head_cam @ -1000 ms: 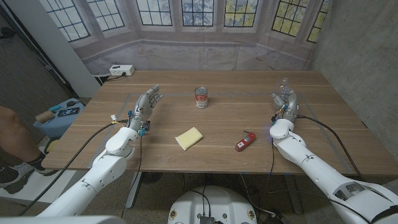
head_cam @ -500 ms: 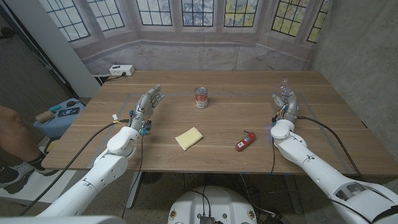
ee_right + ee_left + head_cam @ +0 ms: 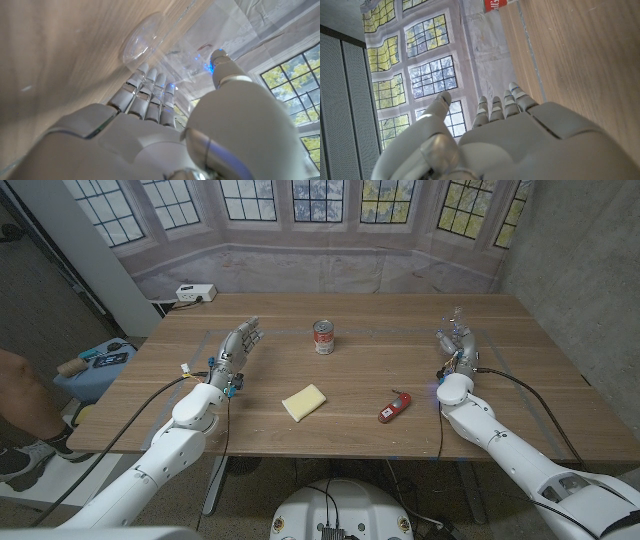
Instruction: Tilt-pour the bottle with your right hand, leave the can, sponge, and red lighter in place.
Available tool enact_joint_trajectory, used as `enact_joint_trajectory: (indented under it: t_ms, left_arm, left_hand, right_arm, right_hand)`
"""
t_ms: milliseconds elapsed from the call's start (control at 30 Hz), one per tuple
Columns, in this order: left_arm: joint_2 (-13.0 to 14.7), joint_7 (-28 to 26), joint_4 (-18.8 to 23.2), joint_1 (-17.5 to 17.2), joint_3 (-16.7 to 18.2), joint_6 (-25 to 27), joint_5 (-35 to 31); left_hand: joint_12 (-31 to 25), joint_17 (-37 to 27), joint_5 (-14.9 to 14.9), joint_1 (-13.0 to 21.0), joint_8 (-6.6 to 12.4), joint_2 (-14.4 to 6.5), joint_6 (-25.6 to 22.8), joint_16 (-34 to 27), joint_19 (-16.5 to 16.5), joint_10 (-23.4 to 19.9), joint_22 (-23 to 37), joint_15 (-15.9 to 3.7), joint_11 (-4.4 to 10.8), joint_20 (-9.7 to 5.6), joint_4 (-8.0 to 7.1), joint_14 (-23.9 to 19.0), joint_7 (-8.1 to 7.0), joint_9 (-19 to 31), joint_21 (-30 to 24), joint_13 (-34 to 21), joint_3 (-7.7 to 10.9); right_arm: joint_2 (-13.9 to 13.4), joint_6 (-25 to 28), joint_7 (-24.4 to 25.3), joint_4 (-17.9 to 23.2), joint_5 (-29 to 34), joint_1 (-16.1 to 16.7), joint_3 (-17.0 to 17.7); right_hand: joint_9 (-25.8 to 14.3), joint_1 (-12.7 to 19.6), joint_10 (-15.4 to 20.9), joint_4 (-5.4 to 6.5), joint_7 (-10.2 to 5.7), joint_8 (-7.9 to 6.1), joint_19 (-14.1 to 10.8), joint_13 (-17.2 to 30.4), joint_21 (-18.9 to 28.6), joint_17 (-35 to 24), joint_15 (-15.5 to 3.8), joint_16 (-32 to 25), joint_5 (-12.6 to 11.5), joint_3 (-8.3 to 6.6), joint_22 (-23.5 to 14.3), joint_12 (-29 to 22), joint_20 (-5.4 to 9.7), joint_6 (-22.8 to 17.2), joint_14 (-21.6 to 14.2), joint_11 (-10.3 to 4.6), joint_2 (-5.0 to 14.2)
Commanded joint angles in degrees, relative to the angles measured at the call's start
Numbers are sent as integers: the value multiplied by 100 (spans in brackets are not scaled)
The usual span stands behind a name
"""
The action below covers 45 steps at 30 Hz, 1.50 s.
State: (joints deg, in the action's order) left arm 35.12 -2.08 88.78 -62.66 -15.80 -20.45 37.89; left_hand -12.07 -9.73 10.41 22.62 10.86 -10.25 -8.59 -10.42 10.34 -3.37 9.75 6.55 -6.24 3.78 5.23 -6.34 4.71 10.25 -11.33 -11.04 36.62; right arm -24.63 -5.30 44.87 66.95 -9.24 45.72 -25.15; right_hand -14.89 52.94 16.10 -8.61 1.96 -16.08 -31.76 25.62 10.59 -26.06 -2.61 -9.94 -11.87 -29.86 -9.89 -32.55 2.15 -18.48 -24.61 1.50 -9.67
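A clear plastic bottle (image 3: 455, 320) stands at the table's far right; in the right wrist view the bottle (image 3: 165, 45) sits between the thumb and the straight fingers (image 3: 150, 87) of my right hand (image 3: 459, 345). I cannot tell whether the fingers touch it. A red-labelled can (image 3: 323, 337) stands upright at the far middle, its edge also visible as the can (image 3: 495, 4) in the left wrist view. The yellow sponge (image 3: 304, 401) lies near the middle, the red lighter (image 3: 394, 407) to its right. My left hand (image 3: 238, 348) is raised at the left, fingers apart, holding nothing.
A white power strip (image 3: 195, 293) lies on the table's far left corner. A person's leg (image 3: 20, 395) and a blue item (image 3: 100, 360) are off the left edge. Cables (image 3: 520, 380) trail over the table from both wrists.
My right hand has opened slightly around the bottle. The can, sponge, lighter and left hand have not moved.
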Motion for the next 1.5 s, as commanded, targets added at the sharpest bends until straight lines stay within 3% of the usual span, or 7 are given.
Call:
enact_joint_trajectory:
  t_ms: [33, 700, 1033, 1500]
  left_arm:
    - [-6, 101, -75, 47, -17, 18, 53]
    - [7, 306, -187, 67, 2, -90, 141]
    - [3, 439, -278, 109, -13, -121, 191]
    - [11, 614, -367, 176, -40, -184, 215]
  left_hand:
    - [10, -12, 34, 53, -14, -10, -56, -2, 39, -24, 29, 43, -34, 24, 5, -13, -18, 29, 3, -22, -13]
    - [8, -13, 35, 62, 15, -6, -138, -3, 37, -28, 29, 48, -64, 30, -1, -15, -21, 32, 4, -23, -24]
    - [6, -12, 36, 65, 28, -4, -187, -2, 37, -34, 29, 49, -59, 29, -3, -16, -39, 36, 3, -23, -26]
    - [8, -9, 37, 78, 22, 0, -194, 3, 34, -30, 29, 53, -64, 30, 3, -6, -39, 40, 4, -23, -31]
  right_arm:
    - [-110, -78, -148, 71, -31, 104, -40]
    - [-352, 102, -315, 685, 11, 381, 21]
    - [-470, 229, -330, 1079, 50, 583, 86]
    - [-759, 320, -468, 1893, 0, 1102, 310]
  right_hand:
    - [-18, -90, -100, 0, 29, 65, 109, -23, -9, 50, -209, -4, 7, 63, -16, 83, -48, 128, 159, 47, 9]
    - [-9, -468, -638, 47, 177, 304, 569, -116, -24, 270, 118, -26, 41, 278, -21, 431, -215, 634, 783, 179, 29]
    - [-4, -537, -772, 47, 254, 364, 654, -121, -8, 322, 222, -35, 51, 345, -21, 508, -281, 777, 964, 226, 58]
    - [16, -657, -1003, 44, 329, 428, 730, -180, 12, 420, 445, -29, 54, 447, -17, 673, -398, 960, 1249, 341, 41]
